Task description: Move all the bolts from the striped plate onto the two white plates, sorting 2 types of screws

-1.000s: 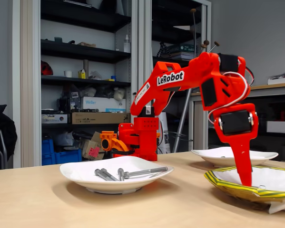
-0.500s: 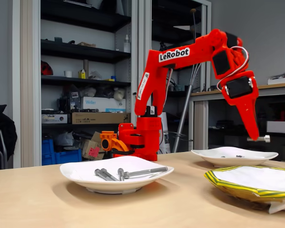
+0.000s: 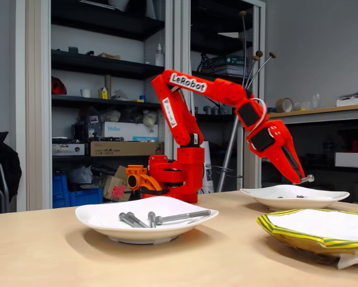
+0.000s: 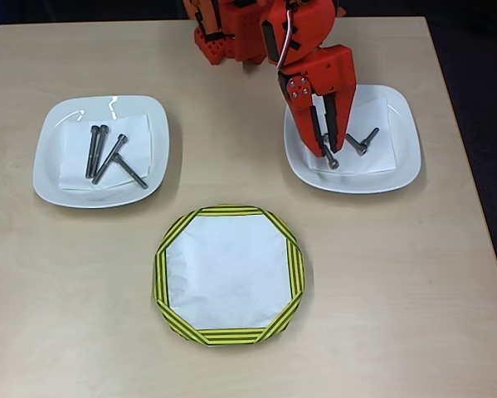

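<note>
My red gripper (image 4: 328,150) hangs just over the right white plate (image 4: 401,157), shut on a short stubby bolt (image 4: 332,161) at its fingertips. In the fixed view the same gripper (image 3: 299,177) holds that bolt (image 3: 308,178) a little above the plate (image 3: 331,197). A pair of short bolts (image 4: 363,141) lies on that plate. The left white plate (image 4: 49,178) holds several long bolts (image 4: 107,153), also seen as long bolts (image 3: 167,217) in the fixed view. The striped plate (image 4: 161,274) sits in front with a bare white centre; its rim (image 3: 286,234) shows at the right of the fixed view.
The arm's red base (image 4: 227,37) stands at the table's far edge between the two white plates. Bare wooden table (image 4: 65,290) surrounds the plates. Shelves and cabinets (image 3: 101,89) stand behind the table.
The gripper rose out of the striped plate with a short bolt, swung back and came down over the right white plate.
</note>
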Robot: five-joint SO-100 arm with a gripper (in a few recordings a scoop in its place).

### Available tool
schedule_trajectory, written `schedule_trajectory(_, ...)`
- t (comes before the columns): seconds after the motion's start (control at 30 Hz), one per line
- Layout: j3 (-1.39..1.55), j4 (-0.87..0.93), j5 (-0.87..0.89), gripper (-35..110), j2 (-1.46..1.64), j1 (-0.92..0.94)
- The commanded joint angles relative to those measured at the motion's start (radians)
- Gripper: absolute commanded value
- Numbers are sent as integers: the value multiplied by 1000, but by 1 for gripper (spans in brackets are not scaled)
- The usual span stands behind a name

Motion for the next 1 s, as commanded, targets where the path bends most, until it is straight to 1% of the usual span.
schedule_trajectory(0.0,75,-120,-9,17,89,-34)
schedule_trajectory(0.07,97,-158,0,20,95,-49)
schedule_trajectory(0.17,112,-184,17,21,106,-61)
schedule_trajectory(0.27,72,-133,-26,19,126,-21)
schedule_trajectory(0.33,18,-118,-169,19,129,55)
schedule_trajectory(0.4,-8,-112,-273,14,141,127)
schedule_trajectory(0.43,-6,-107,-319,11,164,155)
schedule_trajectory(0.47,6,-92,-321,7,198,176)
schedule_trajectory(0.57,80,-103,-423,0,313,227)
schedule_trajectory(0.67,207,-186,-548,0,456,279)
schedule_trajectory(0.8,373,-238,-591,0,609,321)
schedule_trajectory(0.9,443,-213,-595,0,681,350)
schedule_trajectory(0.97,462,-158,-574,0,735,373)
